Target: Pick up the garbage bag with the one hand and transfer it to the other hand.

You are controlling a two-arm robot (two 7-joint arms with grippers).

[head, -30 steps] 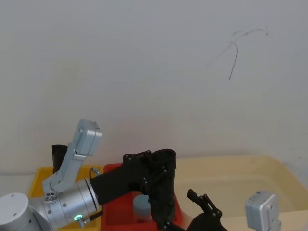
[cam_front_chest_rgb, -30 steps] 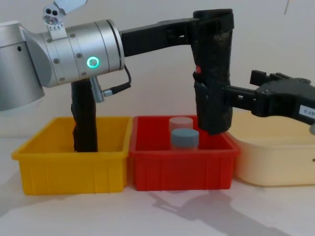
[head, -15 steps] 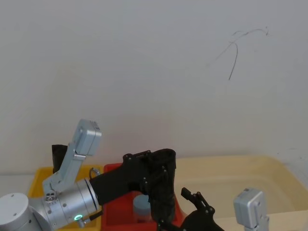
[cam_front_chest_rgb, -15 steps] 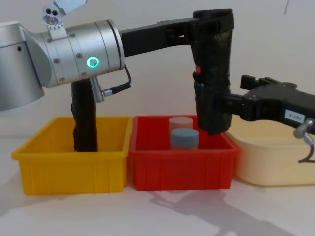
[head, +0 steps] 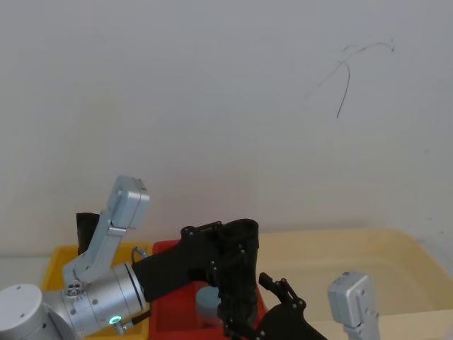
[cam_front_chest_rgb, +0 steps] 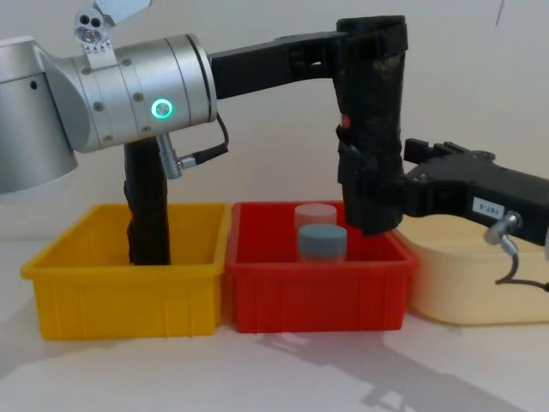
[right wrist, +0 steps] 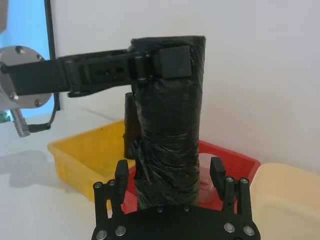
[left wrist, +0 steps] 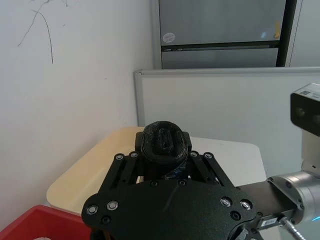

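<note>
The garbage bag (cam_front_chest_rgb: 371, 129), a tall black crinkly roll with a small red mark, hangs upright over the red bin (cam_front_chest_rgb: 313, 296). My left gripper (cam_front_chest_rgb: 369, 39), on the silver wrist with the green ring light, is shut on the bag's top; it also shows in the head view (head: 219, 244) and the left wrist view (left wrist: 162, 155). My right gripper (cam_front_chest_rgb: 382, 193) reaches in from the right at the bag's lower part. In the right wrist view the right gripper (right wrist: 169, 175) is open, one finger on each side of the bag (right wrist: 167, 130), with small gaps.
A yellow bin (cam_front_chest_rgb: 129, 296) on the left holds a slim plain black roll (cam_front_chest_rgb: 147, 206). The red bin holds a grey cylinder (cam_front_chest_rgb: 322, 240) and a white one behind it. A cream tub (cam_front_chest_rgb: 476, 279) stands on the right, under the right arm.
My right gripper has moved left toward the bag and now straddles its lower part. The left arm and the bag have stayed still.
</note>
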